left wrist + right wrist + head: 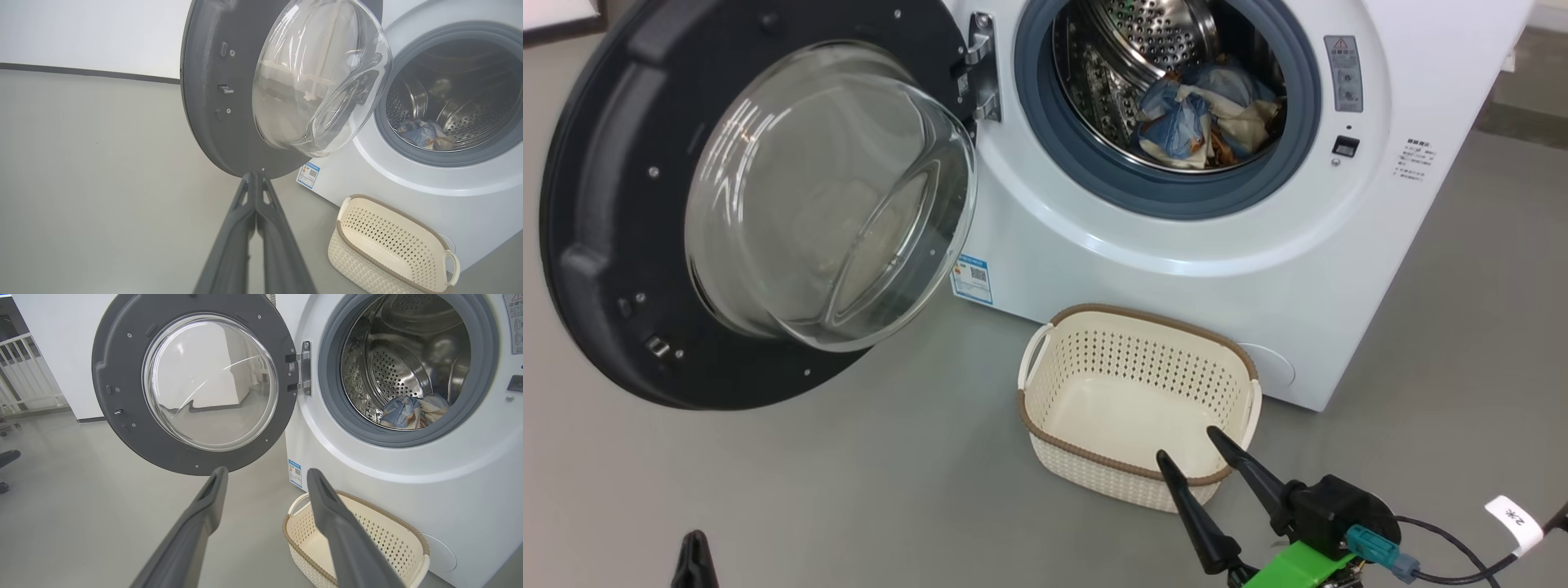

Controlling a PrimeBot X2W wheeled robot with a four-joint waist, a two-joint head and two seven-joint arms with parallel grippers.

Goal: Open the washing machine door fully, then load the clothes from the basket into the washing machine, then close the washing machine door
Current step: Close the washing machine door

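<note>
The washing machine [1258, 269] stands with its door [629, 204] swung wide to the left, glass bowl facing me. The clothes [1205, 114] lie in the steel drum, a blue and cream heap, also seen as clothes [408, 412] and clothes [425, 134]. The basket [1094, 457] sits empty on the floor before the machine. My right gripper [1186, 443] hangs open over the basket's near rim, nothing between its fingers. My left gripper [255, 176] is shut and empty, its tips just below the door's lower edge; its tip shows as left gripper [694, 543] at the bottom left.
Grey floor [849, 490] spreads left and in front of the machine. A white railing [24, 371] and a wall stand beyond the door. A cable with a white tag [1515, 523] trails from my right wrist.
</note>
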